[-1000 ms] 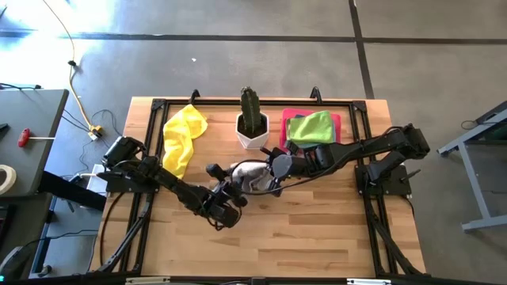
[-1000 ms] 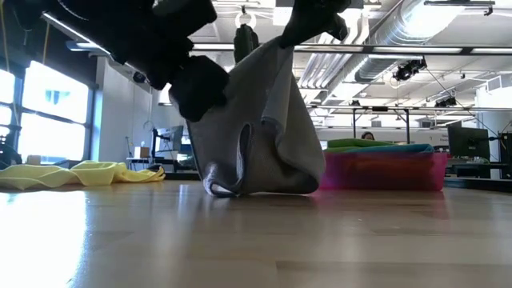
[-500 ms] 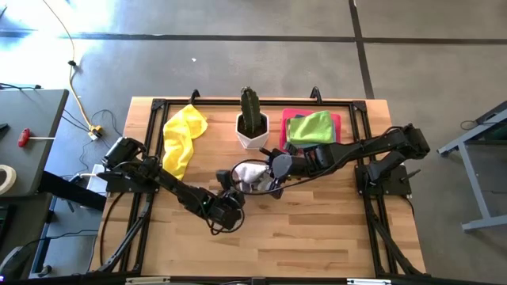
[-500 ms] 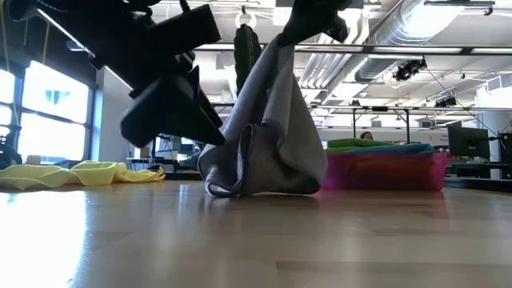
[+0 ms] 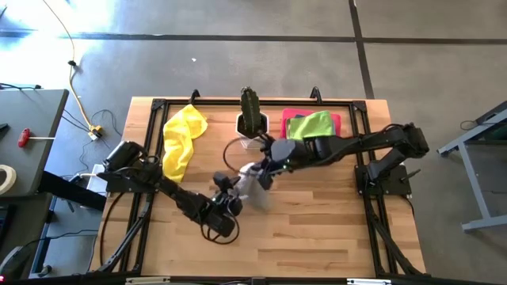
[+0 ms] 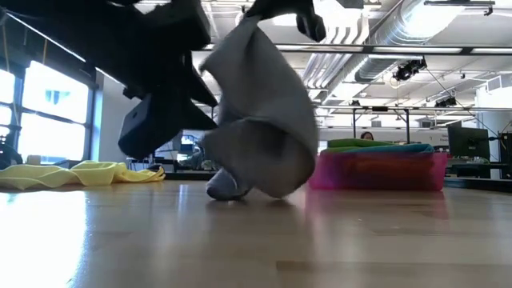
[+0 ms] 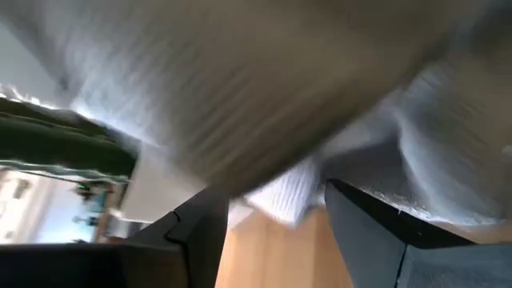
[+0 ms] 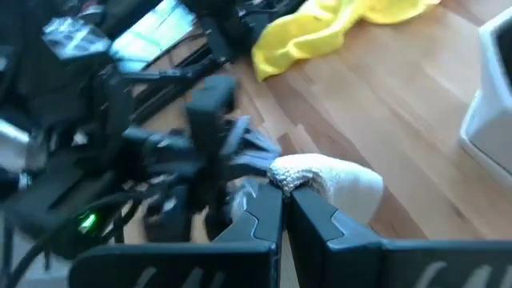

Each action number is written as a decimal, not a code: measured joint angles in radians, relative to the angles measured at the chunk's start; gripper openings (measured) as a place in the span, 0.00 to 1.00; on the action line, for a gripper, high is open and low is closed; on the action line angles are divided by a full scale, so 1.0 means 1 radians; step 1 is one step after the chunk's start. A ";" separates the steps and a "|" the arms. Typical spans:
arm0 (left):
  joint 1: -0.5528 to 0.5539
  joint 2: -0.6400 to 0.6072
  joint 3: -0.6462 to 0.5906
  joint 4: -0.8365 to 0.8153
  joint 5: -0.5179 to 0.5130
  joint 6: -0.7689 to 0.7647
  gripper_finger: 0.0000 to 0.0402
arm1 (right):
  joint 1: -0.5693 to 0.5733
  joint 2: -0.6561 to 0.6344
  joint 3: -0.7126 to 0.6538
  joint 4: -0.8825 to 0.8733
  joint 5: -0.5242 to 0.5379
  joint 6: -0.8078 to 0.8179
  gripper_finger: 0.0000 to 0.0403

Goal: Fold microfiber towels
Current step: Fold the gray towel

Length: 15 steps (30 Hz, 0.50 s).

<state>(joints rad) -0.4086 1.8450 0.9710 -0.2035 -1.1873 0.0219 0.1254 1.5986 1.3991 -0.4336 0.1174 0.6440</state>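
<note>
Grey towel (image 6: 260, 120) hanging from right gripper (image 6: 280, 10).

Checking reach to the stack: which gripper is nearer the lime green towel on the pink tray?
Right. The right gripper is in front and to the left of the lime green towel; the left gripper sits farther off, mid-table.

A light wooden slatted table (image 5: 317, 229) edged by a black metal frame carries a crumpled yellow microfiber towel (image 5: 181, 136) near its back left corner, a white pot holding a green cactus (image 5: 251, 119) at the back middle, and beside it a rigid pink rectangular tray (image 5: 337, 120). A grey microfiber towel (image 6: 264, 144) touches the boards mid-table with its lower end.
</note>
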 joint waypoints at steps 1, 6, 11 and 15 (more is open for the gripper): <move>-0.008 0.000 0.000 0.003 -0.032 0.000 0.50 | -0.014 0.000 0.000 0.000 -0.009 0.020 0.01; -0.030 0.000 0.001 0.019 -0.163 -0.025 0.50 | -0.053 0.000 0.000 -0.011 -0.037 0.094 0.01; -0.017 0.000 0.001 0.042 -0.272 -0.062 0.50 | -0.044 0.000 0.000 -0.014 -0.083 0.116 0.01; 0.007 0.000 0.001 0.068 -0.380 -0.078 0.50 | -0.012 0.000 0.000 -0.023 -0.101 0.110 0.01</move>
<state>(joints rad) -0.4015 1.8446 0.9718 -0.1350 -1.5677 -0.0560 0.1131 1.5986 1.3991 -0.4564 0.0160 0.7536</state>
